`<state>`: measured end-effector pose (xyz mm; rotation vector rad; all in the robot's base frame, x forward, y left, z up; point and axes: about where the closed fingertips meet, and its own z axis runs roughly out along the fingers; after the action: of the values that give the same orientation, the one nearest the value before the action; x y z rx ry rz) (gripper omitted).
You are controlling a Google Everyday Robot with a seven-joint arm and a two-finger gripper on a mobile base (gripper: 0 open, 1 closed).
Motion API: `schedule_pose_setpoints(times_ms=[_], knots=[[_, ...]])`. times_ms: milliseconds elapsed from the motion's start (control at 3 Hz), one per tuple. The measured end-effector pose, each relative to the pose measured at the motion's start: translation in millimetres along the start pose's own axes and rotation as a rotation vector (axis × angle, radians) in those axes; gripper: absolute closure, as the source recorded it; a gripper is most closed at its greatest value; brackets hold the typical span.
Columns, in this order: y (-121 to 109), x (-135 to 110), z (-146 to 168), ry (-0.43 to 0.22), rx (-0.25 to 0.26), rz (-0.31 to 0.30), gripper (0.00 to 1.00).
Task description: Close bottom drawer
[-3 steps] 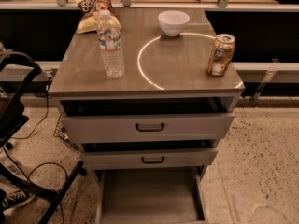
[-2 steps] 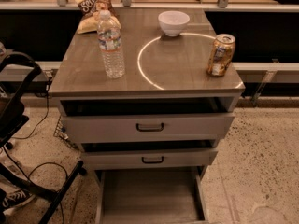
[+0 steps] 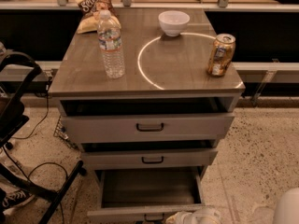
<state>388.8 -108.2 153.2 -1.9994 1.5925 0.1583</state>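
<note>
The bottom drawer (image 3: 149,188) is pulled far out of the grey cabinet, and its flat grey interior shows. Its pale front (image 3: 121,213) lies at the bottom edge of the camera view, with the dark bar handle (image 3: 154,217) half cut off. My gripper (image 3: 194,216) is a white shape at the bottom edge, right at the drawer front and just right of the handle. Whether it touches the front is not visible. The middle drawer (image 3: 152,158) and top drawer (image 3: 149,126) also stand partly out.
On the cabinet top stand a water bottle (image 3: 111,43), a white bowl (image 3: 174,22), a drink can (image 3: 221,55) and a snack bag (image 3: 93,6). A black chair frame and cables (image 3: 28,171) lie to the left. A white robot part (image 3: 287,206) is at the bottom right.
My gripper has come into view at the bottom edge. The bottom drawer's front, out of view before, now shows, so the drawer seems pushed in a little.
</note>
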Motion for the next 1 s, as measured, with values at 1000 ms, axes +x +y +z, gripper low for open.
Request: schedule_pose_setpoints(times_ms=[1000], knots=[[-70, 69, 37, 0.135, 0.032, 0.041, 1.0]])
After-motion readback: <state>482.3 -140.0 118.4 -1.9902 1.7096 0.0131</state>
